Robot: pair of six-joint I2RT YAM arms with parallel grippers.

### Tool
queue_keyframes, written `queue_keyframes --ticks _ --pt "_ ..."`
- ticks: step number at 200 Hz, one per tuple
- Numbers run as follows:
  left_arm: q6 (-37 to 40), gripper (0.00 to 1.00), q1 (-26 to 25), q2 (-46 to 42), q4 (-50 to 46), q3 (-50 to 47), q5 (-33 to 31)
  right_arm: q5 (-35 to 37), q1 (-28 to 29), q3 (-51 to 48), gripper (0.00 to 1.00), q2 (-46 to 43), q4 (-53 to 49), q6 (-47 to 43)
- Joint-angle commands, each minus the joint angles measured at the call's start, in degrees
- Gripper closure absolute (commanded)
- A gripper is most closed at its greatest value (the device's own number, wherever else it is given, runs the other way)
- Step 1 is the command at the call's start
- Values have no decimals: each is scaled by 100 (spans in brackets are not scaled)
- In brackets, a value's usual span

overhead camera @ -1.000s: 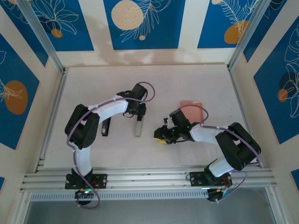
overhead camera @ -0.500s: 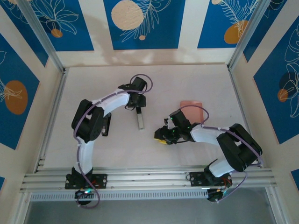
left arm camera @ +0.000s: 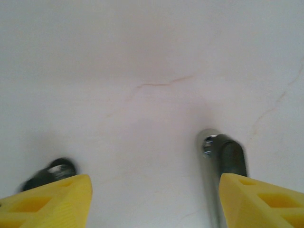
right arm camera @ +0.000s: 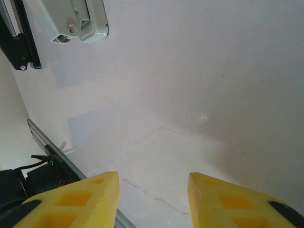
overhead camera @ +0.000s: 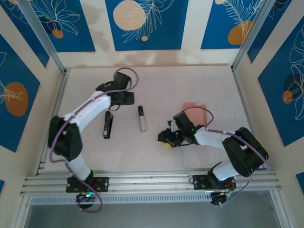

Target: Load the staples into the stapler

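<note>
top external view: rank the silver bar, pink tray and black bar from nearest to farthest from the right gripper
1. silver bar, on the table just left of the right gripper
2. pink tray, farther back and to the right
3. black bar, farthest left, beyond the silver bar

No lettering, number, brand or label is showing legibly in any view; the blue wall panels across the top of the overhead frame are carrying only drawn leaves and plain discs, not writing.
</note>
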Motion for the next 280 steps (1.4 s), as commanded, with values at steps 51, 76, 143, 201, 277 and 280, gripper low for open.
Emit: queue_keyframes --ticks 51,76,143,201,277,280 --pt "372 30 1212 -739 -197 -1668 504 -57 107 359 55 269 -229 -242" --pt "339 30 1323 -529 49 -1958 632 -11 158 385 55 276 -268 -243" --pt "279 43 1368 4 554 -2279 777 56 229 396 55 241 -330 -209" --pt "209 67 1374 28 665 -2325 868 88 228 403 55 206 -358 -216" --pt "-261 85 1091 -590 405 -2077 1268 140 229 433 55 162 -335 -211" --pt "-289 85 1056 -608 409 -2061 1265 146 228 436 55 162 -331 -211"
